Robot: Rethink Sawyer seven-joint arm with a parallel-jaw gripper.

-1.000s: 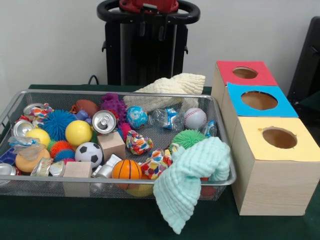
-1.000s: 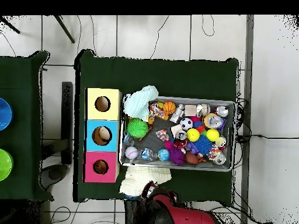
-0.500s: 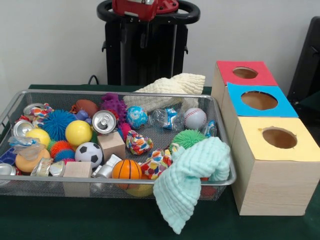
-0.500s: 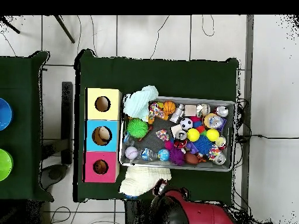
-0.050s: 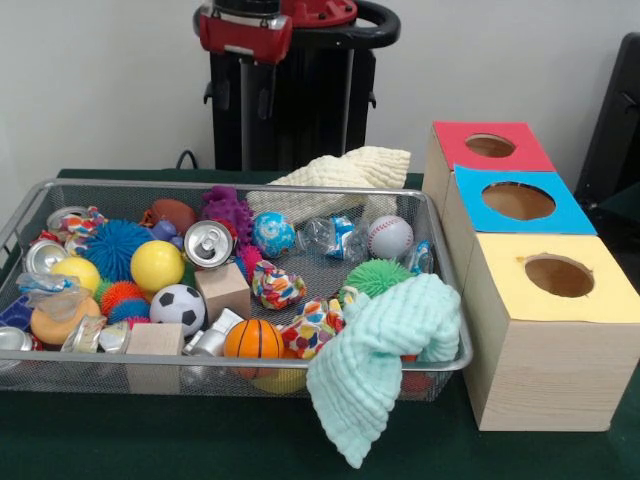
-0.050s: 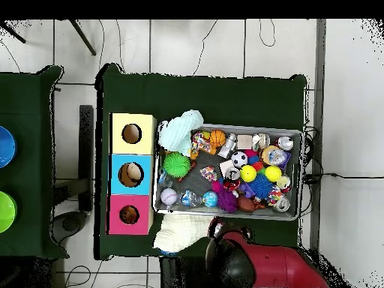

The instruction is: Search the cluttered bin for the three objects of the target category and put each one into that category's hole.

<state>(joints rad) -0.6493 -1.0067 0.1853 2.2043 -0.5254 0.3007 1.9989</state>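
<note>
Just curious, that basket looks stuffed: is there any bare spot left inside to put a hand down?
Only one patch of bare mesh, bordered by the globe ball, baseball and green spiky ball. The left half around the yellow ball and soccer ball is packed. A mint cloth covers the near right corner.

My red and black arm (image 5: 245, 30) shows at twelve o'clock in the front view; overhead it sits near six o'clock; my pincer's state is unreadable.

A plain white wall (image 5: 100, 90) stood behind the green-covered worktop (image 6: 225, 94); pale floor tiles (image 6: 349, 112) with loose cables (image 6: 341, 177) surrounded it.
</note>
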